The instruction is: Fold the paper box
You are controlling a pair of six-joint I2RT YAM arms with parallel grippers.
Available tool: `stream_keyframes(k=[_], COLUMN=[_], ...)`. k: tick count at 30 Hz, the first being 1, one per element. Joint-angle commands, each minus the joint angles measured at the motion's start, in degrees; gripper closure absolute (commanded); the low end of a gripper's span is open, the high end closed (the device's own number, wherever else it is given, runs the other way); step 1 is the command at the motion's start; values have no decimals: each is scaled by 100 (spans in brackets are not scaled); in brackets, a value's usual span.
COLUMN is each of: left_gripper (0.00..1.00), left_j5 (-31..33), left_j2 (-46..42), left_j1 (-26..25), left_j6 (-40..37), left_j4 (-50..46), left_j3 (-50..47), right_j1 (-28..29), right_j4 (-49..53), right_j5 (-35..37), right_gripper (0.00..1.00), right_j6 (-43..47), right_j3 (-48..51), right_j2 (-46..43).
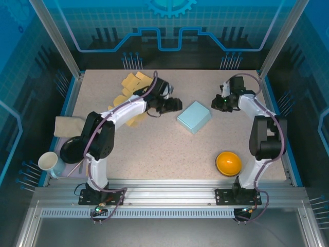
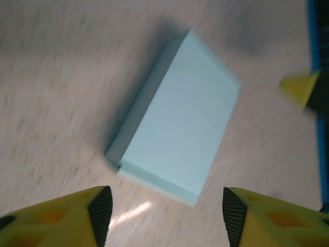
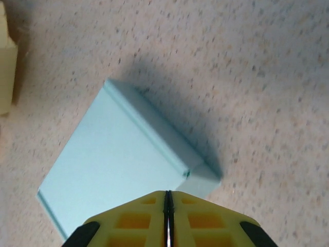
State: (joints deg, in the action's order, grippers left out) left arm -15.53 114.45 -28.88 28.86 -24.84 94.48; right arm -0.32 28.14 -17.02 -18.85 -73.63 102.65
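The light blue paper box point(image 1: 194, 117) lies closed and flat on the speckled table, a little right of centre. My left gripper point(image 1: 172, 105) hovers just to its left, apart from it. In the left wrist view the box point(image 2: 177, 116) sits ahead of the left gripper point(image 2: 167, 213), whose jaws stand open with only bare table between them. My right gripper point(image 1: 218, 103) is just right of the box. In the right wrist view its jaws point(image 3: 168, 198) are shut on nothing, above the box's point(image 3: 118, 159) near corner.
Yellow paper pieces point(image 1: 134, 87) lie at the back left, behind the left arm. An orange bowl point(image 1: 228, 163) sits at the front right. A black bowl point(image 1: 72, 149), a white mug point(image 1: 49, 161) and a beige cloth point(image 1: 68, 125) crowd the left edge.
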Motion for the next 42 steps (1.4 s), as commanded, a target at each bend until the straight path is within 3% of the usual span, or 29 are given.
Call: stream_keyframes(k=[1, 6, 11, 22, 27, 33, 38, 42], left_gripper=[63, 100, 100, 100, 100, 100, 100, 100], left_j5=[-205, -227, -324, -346, -487, -791, -1174, -1383], left_j2=[781, 2209, 3258, 3566, 3336, 2405, 1546, 1211], left_j1=[169, 200, 199, -205, -468, -621, -632, -708], left_j6=[-701, -1473, -1556, -1286, -1237, -974, -383, -25], left_j4=[-378, -1473, -2016, -1980, -1776, -925, 196, 784], left_j3=[926, 2985, 4289, 4253, 3571, 1694, -4, -724], right_j1=[-118, -113, -118, 242, 529, 800, 1061, 1548], right_j4=[-159, -151, -273, -336, -576, -235, -1067, -1393], right_j5=[-348, -201, -125, 20, -230, -740, -1921, -2392], right_gripper=[89, 91, 93, 96, 95, 95, 95, 95], right_j6=[-194, -92, -200, -416, -297, 27, -407, -554], right_j3=[491, 768, 885, 764, 706, 468, 1033, 1225], right_j2=[-203, -168, 34, 535, 636, 771, 600, 663])
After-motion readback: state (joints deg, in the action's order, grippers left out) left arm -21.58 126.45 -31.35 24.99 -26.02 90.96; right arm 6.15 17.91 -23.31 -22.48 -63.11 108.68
